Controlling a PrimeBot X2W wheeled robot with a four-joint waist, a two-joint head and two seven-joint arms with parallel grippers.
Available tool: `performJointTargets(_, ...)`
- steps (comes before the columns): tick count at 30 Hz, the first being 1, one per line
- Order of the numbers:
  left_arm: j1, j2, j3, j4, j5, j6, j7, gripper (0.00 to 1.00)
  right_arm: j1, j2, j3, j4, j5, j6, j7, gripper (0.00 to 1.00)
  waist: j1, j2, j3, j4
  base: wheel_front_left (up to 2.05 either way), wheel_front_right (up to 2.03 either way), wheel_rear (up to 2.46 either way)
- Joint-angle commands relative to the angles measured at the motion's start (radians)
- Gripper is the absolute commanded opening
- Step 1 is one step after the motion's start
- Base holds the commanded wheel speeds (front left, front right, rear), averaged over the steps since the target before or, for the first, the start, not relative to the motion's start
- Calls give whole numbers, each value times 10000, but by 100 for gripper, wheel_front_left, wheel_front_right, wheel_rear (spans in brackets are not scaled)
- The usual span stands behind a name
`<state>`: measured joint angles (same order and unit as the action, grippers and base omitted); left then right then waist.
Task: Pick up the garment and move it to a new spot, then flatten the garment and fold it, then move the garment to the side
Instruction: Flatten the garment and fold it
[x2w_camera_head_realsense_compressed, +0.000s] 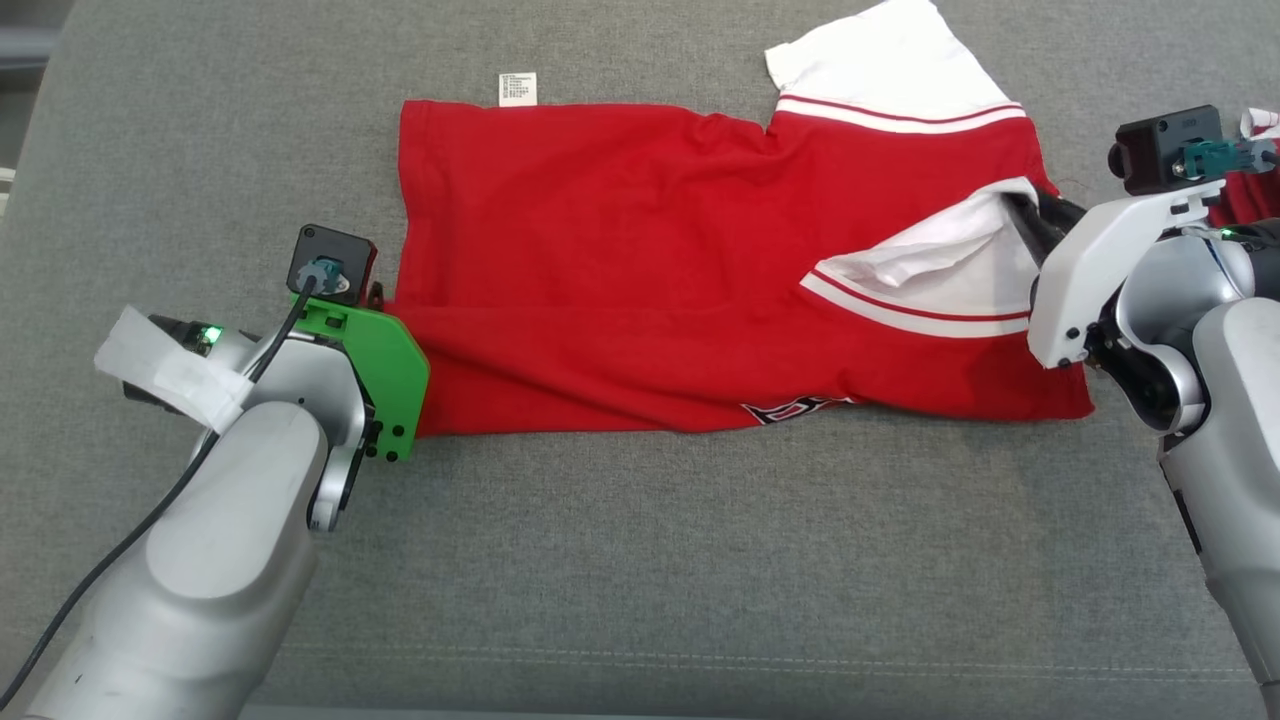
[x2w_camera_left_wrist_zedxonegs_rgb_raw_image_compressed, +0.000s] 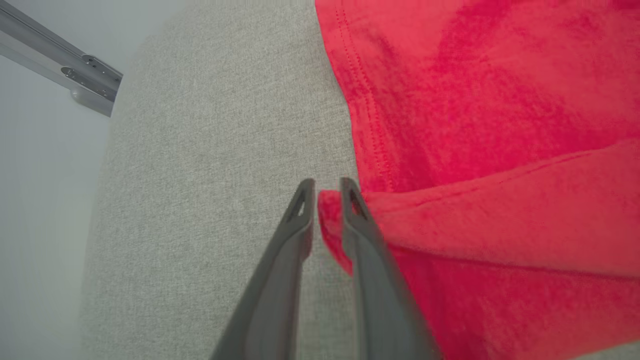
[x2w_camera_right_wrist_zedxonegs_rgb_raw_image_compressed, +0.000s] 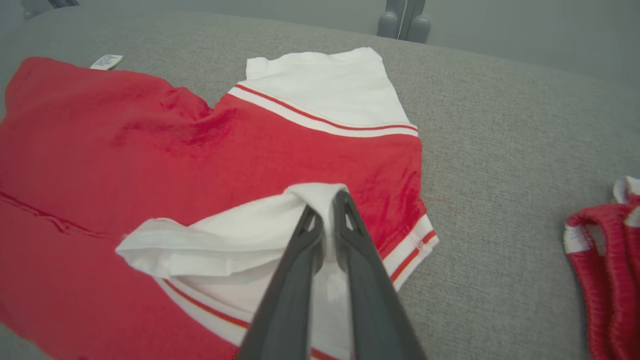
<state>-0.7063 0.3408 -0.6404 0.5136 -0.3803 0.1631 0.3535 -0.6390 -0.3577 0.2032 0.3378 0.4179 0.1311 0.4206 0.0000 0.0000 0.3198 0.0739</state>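
The garment (x2w_camera_head_realsense_compressed: 640, 270) is a red shirt with white, red-striped sleeves, spread across the grey padded surface (x2w_camera_head_realsense_compressed: 640, 560), with its lower part folded up over itself. My left gripper (x2w_camera_head_realsense_compressed: 380, 298) sits at the shirt's left edge. In the left wrist view, the left gripper (x2w_camera_left_wrist_zedxonegs_rgb_raw_image_compressed: 327, 192) is slightly open around a corner of the red hem (x2w_camera_left_wrist_zedxonegs_rgb_raw_image_compressed: 330, 220), which shows between the fingers. My right gripper (x2w_camera_head_realsense_compressed: 1045, 225) is at the shirt's right end. In the right wrist view, the right gripper (x2w_camera_right_wrist_zedxonegs_rgb_raw_image_compressed: 327, 205) is shut on the near white sleeve (x2w_camera_right_wrist_zedxonegs_rgb_raw_image_compressed: 240, 235), lifting its edge. The far sleeve (x2w_camera_right_wrist_zedxonegs_rgb_raw_image_compressed: 325, 90) lies flat.
A second red and white cloth (x2w_camera_right_wrist_zedxonegs_rgb_raw_image_compressed: 605, 250) lies bunched at the right, also seen behind my right wrist as a cloth (x2w_camera_head_realsense_compressed: 1250, 190). A white label (x2w_camera_head_realsense_compressed: 517, 88) sticks out at the shirt's far edge. A metal rail (x2w_camera_left_wrist_zedxonegs_rgb_raw_image_compressed: 75, 75) runs beyond the surface's left edge.
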Motion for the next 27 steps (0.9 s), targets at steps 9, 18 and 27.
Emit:
performJointTargets(9, 496, 25, 235, 99, -267, 208, -869, 100, 368, -63, -63, -220, 487, -8, -93, 100, 0, 0, -488, 74, 0, 0, 0)
performJointTargets(18, 2299, 401, 451, -779, -598, 795, -1384, 100, 2187, -119, -1193, -1689, 348, -7, 400, 100, 0, 0, -1433, -100, 0, 0, 0)
performJointTargets(27, 4103, 400, 582, -2096, -834, 1696, -1928, 100, 4004, 1107, -2640, -2389, -522, -7, 416, 100, 0, 0, -2056, -328, 0, 0, 0)
